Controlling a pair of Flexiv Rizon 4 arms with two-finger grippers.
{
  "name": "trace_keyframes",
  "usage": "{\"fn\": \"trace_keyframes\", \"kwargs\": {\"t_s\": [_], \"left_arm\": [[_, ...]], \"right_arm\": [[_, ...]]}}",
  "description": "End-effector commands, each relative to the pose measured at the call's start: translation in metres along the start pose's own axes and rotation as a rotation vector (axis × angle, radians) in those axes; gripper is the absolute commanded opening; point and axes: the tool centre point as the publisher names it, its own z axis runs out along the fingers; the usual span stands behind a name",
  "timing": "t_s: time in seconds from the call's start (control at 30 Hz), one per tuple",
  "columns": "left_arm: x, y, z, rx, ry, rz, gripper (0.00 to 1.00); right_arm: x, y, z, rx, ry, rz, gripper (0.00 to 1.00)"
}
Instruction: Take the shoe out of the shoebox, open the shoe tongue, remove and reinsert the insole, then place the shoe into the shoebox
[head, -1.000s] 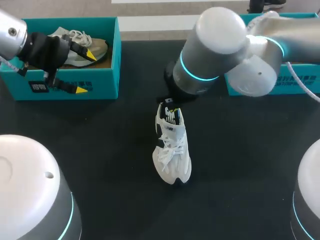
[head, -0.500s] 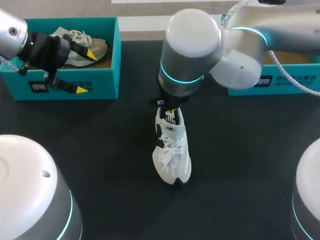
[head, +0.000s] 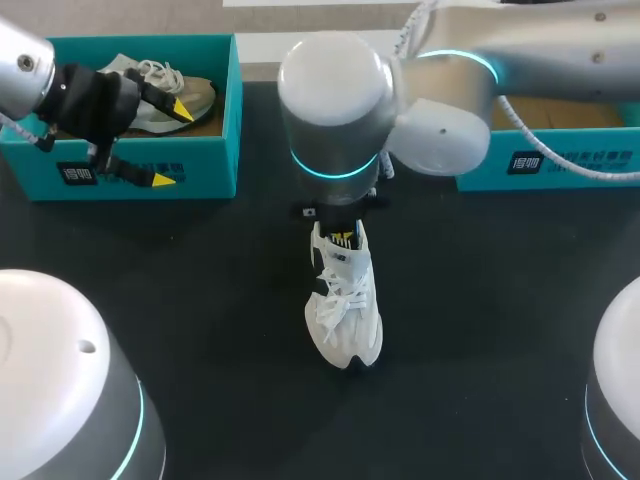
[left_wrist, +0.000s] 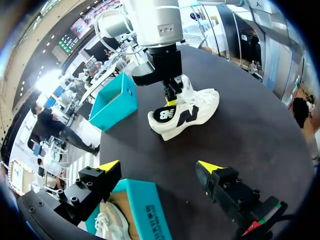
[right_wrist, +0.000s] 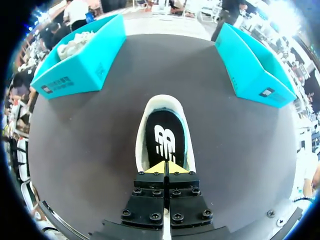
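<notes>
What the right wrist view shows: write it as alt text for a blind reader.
The right gripper, yellow tips pressed together, sits at the heel end of a black insole inside a white sneaker on the dark table. Farther ahead, flanking the sneaker, stand a teal shoebox holding another shoe and a second teal shoebox.

Bright even overhead light, soft shadow under shoe (head: 345, 300) on matte black desk (head: 200, 300), glare on right arm (head: 335, 85) white shell.
</notes>
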Motion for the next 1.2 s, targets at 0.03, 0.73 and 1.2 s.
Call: {"fn": "trace_keyframes", "kwargs": {"t_s": [0.03, 0.73, 1.2], "left_arm": [[0.0, 0.0, 0.0, -0.002, 0.002, 0.0, 1.0], [0.0, 0.0, 0.0, -0.002, 0.002, 0.0, 1.0], [0.0, 0.0, 0.0, -0.002, 0.002, 0.0, 1.0]], "right_arm": [[0.001, -0.007, 0.004, -0.009, -0.023, 0.022, 0.0], [-0.009, -0.027, 0.032, 0.068, -0.118, 0.012, 0.0], [-0.009, -0.039, 0.08, 0.119, -0.036, -0.015, 0.0]]}}
